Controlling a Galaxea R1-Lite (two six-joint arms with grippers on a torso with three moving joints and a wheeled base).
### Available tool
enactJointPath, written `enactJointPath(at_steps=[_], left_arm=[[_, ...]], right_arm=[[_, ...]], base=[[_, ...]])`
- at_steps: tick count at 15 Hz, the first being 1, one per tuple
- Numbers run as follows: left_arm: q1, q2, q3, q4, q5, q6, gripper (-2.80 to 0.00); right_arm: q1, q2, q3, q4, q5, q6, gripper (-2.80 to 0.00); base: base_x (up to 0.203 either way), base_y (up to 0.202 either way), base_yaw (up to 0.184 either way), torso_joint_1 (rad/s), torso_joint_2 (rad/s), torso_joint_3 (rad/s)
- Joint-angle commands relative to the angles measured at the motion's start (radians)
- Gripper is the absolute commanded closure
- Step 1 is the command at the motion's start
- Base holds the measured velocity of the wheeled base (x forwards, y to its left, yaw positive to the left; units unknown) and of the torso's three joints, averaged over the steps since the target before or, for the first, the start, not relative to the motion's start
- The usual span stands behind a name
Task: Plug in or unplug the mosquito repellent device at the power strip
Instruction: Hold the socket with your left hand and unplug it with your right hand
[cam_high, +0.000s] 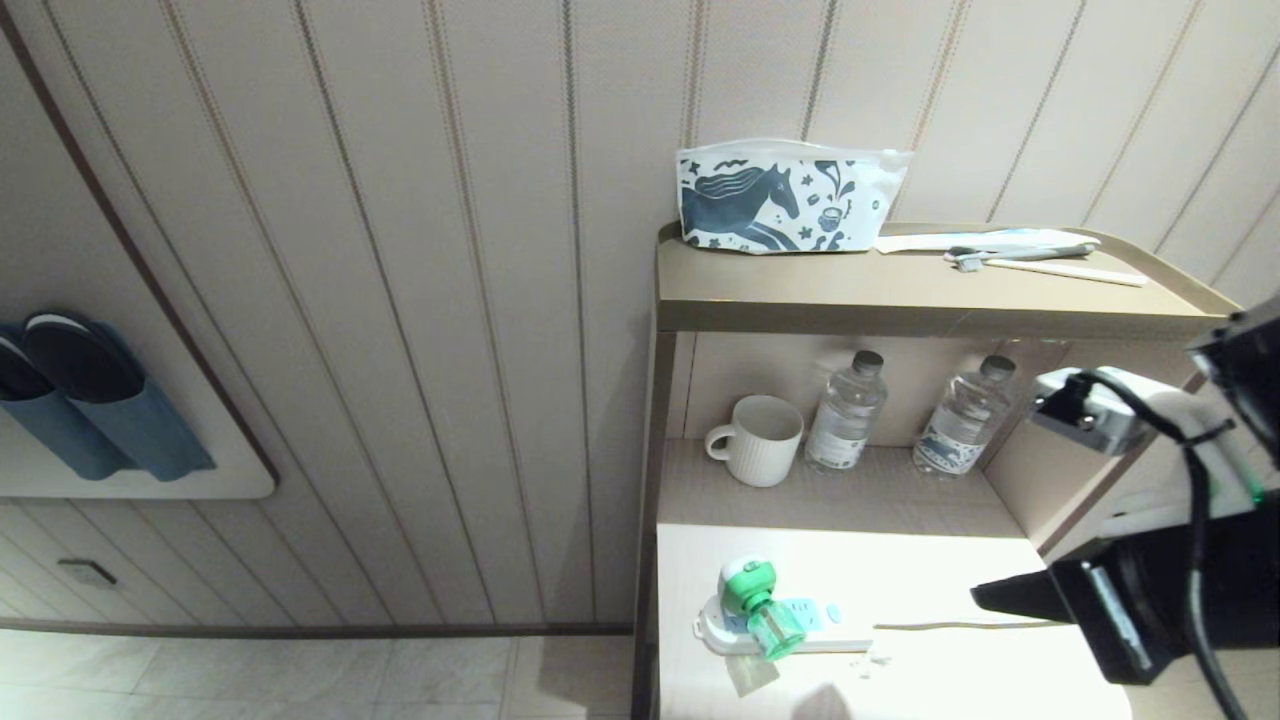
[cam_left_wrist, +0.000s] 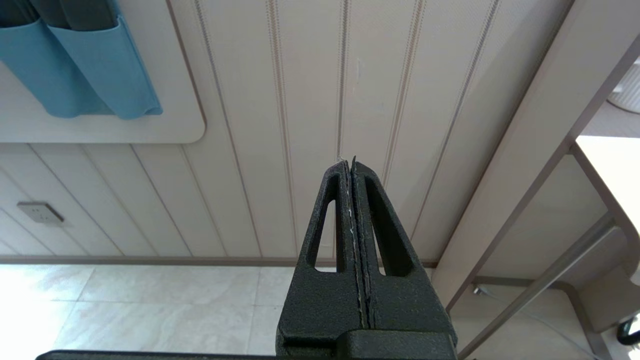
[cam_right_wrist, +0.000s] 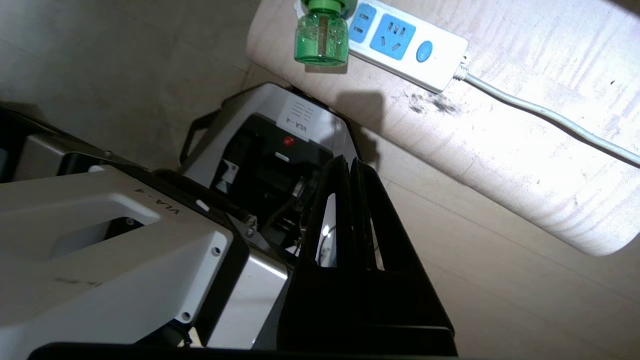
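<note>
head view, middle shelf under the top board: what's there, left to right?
White ribbed mug → water bottle with the dark cap → second water bottle, at the shelf's right end.

Striped beige wall panelling (cam_high: 400, 300) fills the scene; pale floor tiles (cam_high: 300, 680) at seven o'clock, a tan shelf unit (cam_high: 900, 300) at three, its lower surface brightly lit.
</note>
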Motion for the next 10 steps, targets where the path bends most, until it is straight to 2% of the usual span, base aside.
enactJointPath(at_steps=[1, 5, 10], left_arm=[[0.0, 0.0, 0.0, -0.001, 0.0, 0.0, 0.0], [0.0, 0.0, 0.0, 0.001, 0.0, 0.0, 0.0], [0.0, 0.001, 0.0, 0.001, 0.0, 0.0, 0.0]], right_arm=[[0.036, 0.136, -0.02, 0.002, -0.027, 0.002, -2.8], [0.1, 0.29, -0.114, -0.002, -0.13, -0.008, -2.8], [0.138, 0.497, -0.257, -0.001, -0.144, -0.045, -2.8]], base=[[0.0, 0.0, 0.0, 0.0, 0.0, 0.0], [0.0, 0.0, 0.0, 0.0, 0.0, 0.0], [0.0, 0.0, 0.0, 0.0, 0.0, 0.0]])
